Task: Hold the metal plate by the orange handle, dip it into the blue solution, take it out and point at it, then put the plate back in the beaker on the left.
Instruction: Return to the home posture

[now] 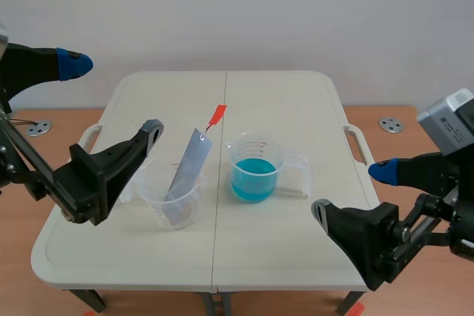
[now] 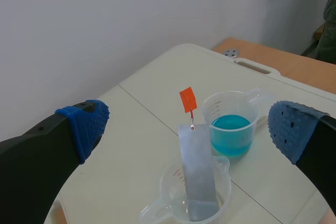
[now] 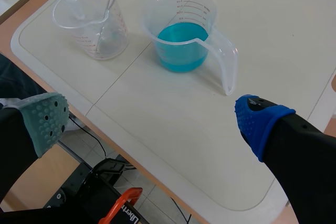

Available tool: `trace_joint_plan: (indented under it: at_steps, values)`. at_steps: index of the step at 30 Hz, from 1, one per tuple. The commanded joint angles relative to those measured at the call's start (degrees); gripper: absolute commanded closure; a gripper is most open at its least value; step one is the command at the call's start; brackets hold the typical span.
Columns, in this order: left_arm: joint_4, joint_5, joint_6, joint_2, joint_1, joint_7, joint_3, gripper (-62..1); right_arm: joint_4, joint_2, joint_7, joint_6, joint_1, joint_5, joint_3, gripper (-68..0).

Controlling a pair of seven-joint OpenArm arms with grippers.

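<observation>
The metal plate leans upright in the clear beaker on the left, and its orange handle sticks out above the rim. To its right stands the beaker of blue solution. My left gripper hangs open just left of the left beaker, holding nothing. From the left wrist, the plate and handle lie ahead between the open fingers. My right gripper is open near the table's front right, with the blue beaker well ahead of it.
Both beakers stand mid-table on the white folding table, whose centre seam runs between them. The blue beaker's handle points toward my right gripper. The table's near edge lies under the right gripper, with a grey tiled floor below.
</observation>
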Motion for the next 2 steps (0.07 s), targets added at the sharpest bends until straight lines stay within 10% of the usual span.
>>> trace_joint_plan:
  at_steps: [1,2]
  values:
    - [1.25,-0.35,0.07,0.13,-0.31,-0.68,-0.11,-62.3,1.31,0.28,0.87,0.02,0.85,0.42,0.63,-66.3]
    - [1.25,-0.35,0.07,0.13,-0.31,-0.66,-0.11,-62.3,1.31,0.28,0.98,0.02,0.85,0.42,0.63,-66.3]
